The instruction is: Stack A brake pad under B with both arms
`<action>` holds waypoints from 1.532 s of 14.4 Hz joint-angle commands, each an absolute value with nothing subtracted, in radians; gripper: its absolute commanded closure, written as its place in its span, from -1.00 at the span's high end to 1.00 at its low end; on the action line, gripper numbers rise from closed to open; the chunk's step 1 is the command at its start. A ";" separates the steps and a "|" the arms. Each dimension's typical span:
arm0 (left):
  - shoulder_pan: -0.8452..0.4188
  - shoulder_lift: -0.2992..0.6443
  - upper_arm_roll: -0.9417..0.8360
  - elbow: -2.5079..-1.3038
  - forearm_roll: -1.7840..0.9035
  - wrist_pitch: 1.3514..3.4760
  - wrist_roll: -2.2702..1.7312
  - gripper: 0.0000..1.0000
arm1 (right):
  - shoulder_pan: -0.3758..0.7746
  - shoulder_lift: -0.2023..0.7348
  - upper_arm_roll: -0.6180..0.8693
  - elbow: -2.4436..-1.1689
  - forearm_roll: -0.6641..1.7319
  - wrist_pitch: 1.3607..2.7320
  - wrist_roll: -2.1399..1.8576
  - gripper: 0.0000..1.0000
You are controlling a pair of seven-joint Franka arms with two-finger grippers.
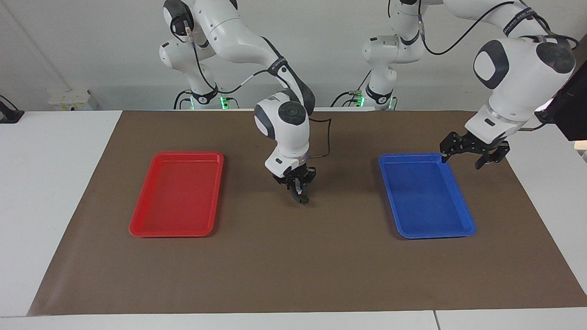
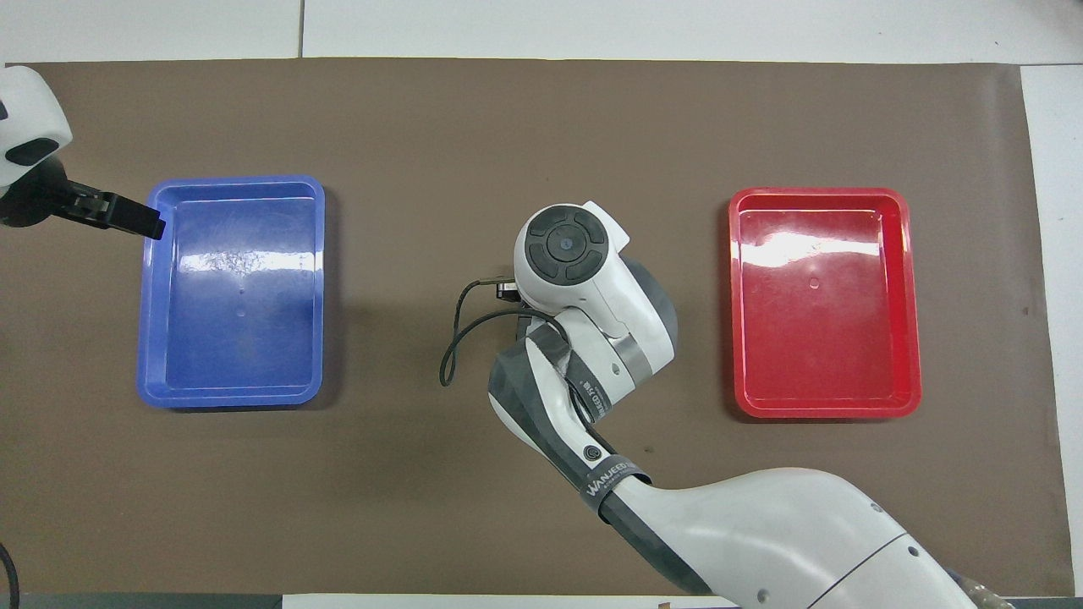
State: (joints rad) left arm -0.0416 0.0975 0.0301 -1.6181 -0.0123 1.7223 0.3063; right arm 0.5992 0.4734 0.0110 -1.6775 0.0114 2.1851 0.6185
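Right gripper (image 1: 298, 190) low over brown mat (image 1: 293, 256), midway between red tray (image 1: 137, 224) and blue tray (image 1: 458, 201), fingers pinched on small dark piece, possibly A brake pad (image 1: 300, 195), hard to confirm. Left gripper (image 1: 472, 151) hangs spread above blue tray's corner farthest from left arm's base, holding nothing. B not visible.

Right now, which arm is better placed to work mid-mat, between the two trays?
Right. The right pincer hangs low over the mat midway between the red tray and blue tray; the left pincer is up over the blue tray's corner.
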 commanded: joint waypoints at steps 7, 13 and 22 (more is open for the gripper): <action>-0.029 -0.009 0.025 -1.657 0.005 1.562 0.221 0.99 | 0.624 0.456 0.008 -1.755 0.011 2.247 0.634 -1.00; -0.032 -0.009 0.025 -1.654 0.005 1.563 0.210 0.99 | 0.626 0.456 0.008 -1.773 0.011 2.283 0.634 -1.00; -0.034 -0.008 0.023 -1.652 0.005 1.575 0.092 0.99 | 0.641 0.449 0.008 -1.787 0.011 2.284 0.632 1.00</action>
